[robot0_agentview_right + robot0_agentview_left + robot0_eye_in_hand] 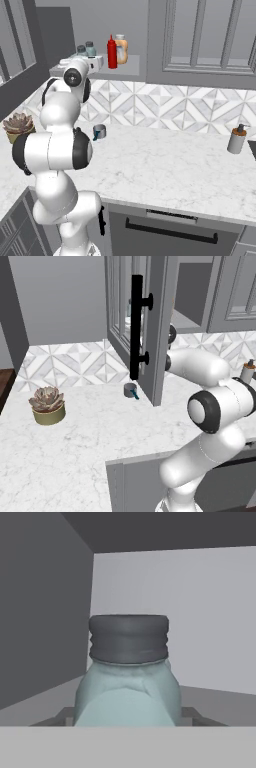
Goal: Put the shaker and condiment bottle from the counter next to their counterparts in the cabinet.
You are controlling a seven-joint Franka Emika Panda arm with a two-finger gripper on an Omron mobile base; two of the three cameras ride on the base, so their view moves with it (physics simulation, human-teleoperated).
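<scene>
Where cabinet (200, 45) opens, two shakers (86, 49), red bottle (112, 52)

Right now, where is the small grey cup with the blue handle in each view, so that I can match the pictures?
Left base view: the cup stands mid-picture on the counter, just left of the open door's lower corner.
Right base view: the cup stands left of centre, by the tiled wall.
Hand view: it faces the shaker in the cabinet.
Shared landmark: the potted succulent, left of the cup in both base views.
</scene>
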